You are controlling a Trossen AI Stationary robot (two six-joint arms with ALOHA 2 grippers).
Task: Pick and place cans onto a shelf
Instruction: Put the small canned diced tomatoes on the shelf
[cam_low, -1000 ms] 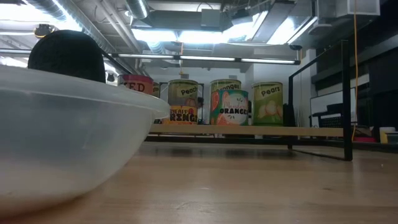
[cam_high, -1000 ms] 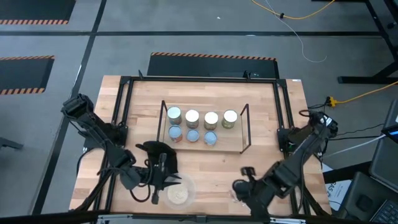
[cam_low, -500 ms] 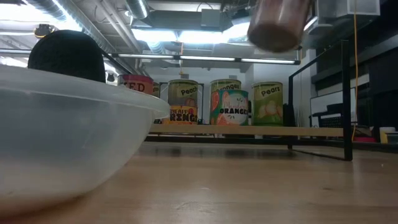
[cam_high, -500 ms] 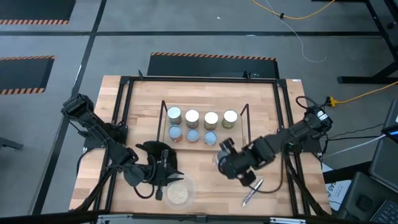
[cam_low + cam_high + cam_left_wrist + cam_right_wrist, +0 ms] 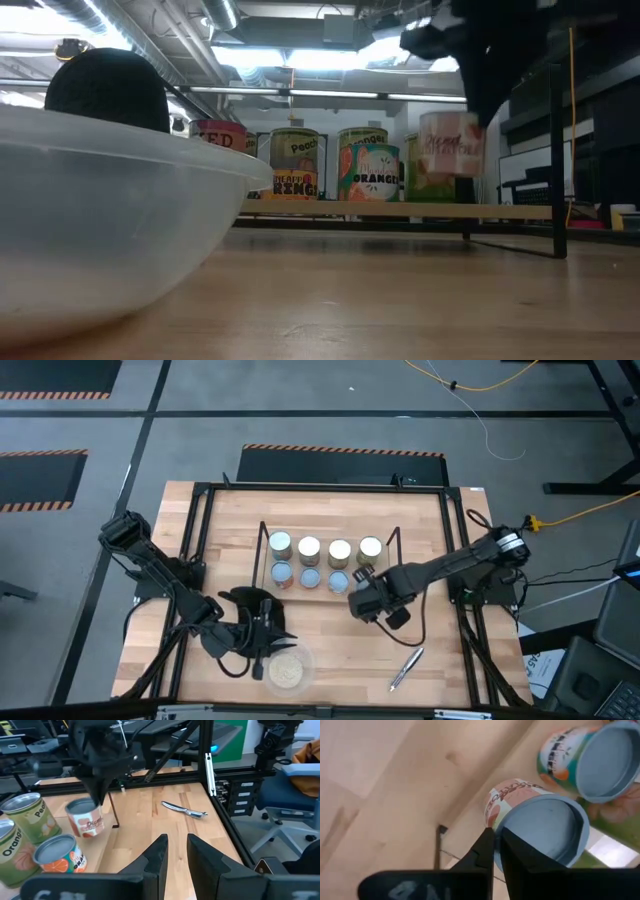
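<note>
A pink-labelled can [image 5: 450, 143] hangs clear of the worktop [image 5: 330, 640], clamped by its rim in the right gripper [image 5: 362, 598], just before the shelf's [image 5: 392, 560] open front corner. The left gripper [image 5: 173, 851], fingers slightly apart and empty, waits beside the bowl [image 5: 286, 671].

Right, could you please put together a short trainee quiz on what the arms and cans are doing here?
1. True or false: the right pincer grips the pale-blue-topped, pink-labelled tin can by its rim.
2. How many cans stand on the low black-wire, wooden-board shelf?
3. The silver hand tool lies: A) on the shelf, B) on the wooden tabletop, C) on top of a can.
Key: 1 true; 2 seven; 3 B.
</note>
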